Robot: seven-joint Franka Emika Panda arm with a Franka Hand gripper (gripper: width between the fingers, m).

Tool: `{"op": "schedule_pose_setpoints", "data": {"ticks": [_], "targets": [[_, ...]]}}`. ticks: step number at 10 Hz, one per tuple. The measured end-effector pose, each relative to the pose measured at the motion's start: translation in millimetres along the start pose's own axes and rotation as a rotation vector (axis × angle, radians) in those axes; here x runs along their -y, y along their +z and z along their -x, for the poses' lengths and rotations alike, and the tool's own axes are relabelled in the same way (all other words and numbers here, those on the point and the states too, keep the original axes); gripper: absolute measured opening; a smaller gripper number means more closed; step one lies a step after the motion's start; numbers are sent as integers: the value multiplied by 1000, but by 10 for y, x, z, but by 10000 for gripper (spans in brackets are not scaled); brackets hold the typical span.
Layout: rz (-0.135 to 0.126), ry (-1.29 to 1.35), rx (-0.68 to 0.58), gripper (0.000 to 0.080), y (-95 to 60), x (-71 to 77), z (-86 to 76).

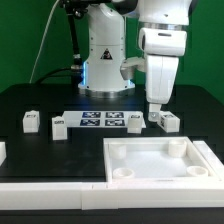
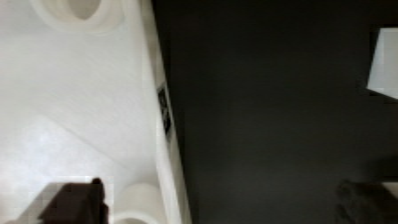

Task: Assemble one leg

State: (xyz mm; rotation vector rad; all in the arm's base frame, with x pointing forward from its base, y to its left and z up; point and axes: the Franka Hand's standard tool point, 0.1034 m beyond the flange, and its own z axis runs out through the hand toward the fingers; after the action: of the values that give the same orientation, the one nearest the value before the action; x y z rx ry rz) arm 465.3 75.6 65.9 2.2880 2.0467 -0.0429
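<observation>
Four small white legs with tags stand on the black table in the exterior view: two at the left [image 1: 31, 122] [image 1: 59, 126] and two at the right [image 1: 134, 121] [image 1: 166, 121]. My gripper [image 1: 156, 106] hangs just above and between the two right legs, over the far edge of the large white tray [image 1: 160, 170]. In the wrist view the gripper [image 2: 222, 205] is open and empty, with its dark fingers [image 2: 75, 200] far apart. One finger is over the tray [image 2: 71, 110], the other over bare table. A white piece [image 2: 384, 62] shows at the frame's edge; I cannot tell what it is.
The marker board [image 1: 100, 121] lies between the left and right legs. The robot base [image 1: 105, 60] stands at the back. A long white rim [image 1: 50, 190] runs along the front edge. The tray's round corner sockets [image 2: 80, 8] show in the wrist view.
</observation>
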Motion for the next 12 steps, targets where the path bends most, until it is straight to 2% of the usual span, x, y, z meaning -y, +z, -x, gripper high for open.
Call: {"op": "schedule_pose_setpoints", "data": {"ticks": [2, 4, 6, 9, 10, 12], "targets": [[-2, 23, -1, 649, 7, 4, 1], [-7, 239, -6, 649, 9, 19, -13], [-37, 624, 0, 649, 60, 238, -84], [-75, 1030, 10, 649, 99, 447, -311], [-86, 1058, 16, 649, 118, 516, -372], [-91, 1037, 24, 649, 124, 532, -385]]}}
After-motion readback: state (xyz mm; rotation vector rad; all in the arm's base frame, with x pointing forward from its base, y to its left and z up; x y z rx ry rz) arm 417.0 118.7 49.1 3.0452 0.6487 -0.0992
